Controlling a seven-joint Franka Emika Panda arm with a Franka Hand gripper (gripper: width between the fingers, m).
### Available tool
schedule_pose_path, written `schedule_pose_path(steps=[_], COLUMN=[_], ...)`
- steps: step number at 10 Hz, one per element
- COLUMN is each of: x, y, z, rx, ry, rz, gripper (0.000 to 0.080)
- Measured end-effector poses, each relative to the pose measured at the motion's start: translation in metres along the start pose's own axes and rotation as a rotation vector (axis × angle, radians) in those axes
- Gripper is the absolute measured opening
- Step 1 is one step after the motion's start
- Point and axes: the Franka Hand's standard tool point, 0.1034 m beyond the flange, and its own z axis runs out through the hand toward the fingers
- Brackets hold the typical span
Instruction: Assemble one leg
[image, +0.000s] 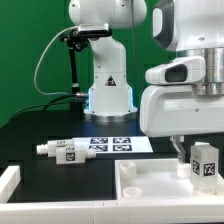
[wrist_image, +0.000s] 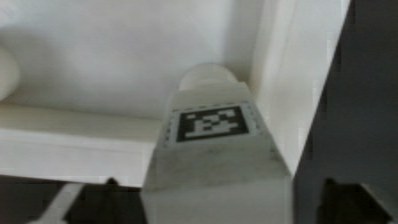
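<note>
My gripper (image: 198, 152) is closing on a leg (image: 206, 163), a stubby white post with a black-and-white tag. It stands upright at the near right corner of the large white tray-shaped part (image: 150, 188). In the wrist view the leg (wrist_image: 214, 122) runs out from between my fingers (wrist_image: 217, 198), its tip close to the tray's inner corner where two rims (wrist_image: 276, 60) meet. A second leg (image: 63, 150) lies on its side on the black table, at the exterior view's left.
The marker board (image: 112, 143) lies flat on the table behind the tray. The robot base (image: 108, 85) stands at the back with a black cable stand (image: 73, 60) beside it. Another white part (image: 8, 183) shows at the left edge.
</note>
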Motion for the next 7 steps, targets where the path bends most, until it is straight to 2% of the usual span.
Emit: schedule_pose_path(steps=[1, 2, 7], x=[-0.0001, -0.0001, -0.0001], y=[-0.0004, -0.0001, 0.0026], z=[0.0001, 0.0001, 0.0005], rx=[0.001, 0.001, -0.002], ry=[0.0, 0.0, -0.001], rz=[0.073, 0.139, 0.444], gripper=[0.0447, 0.0283, 0.0285])
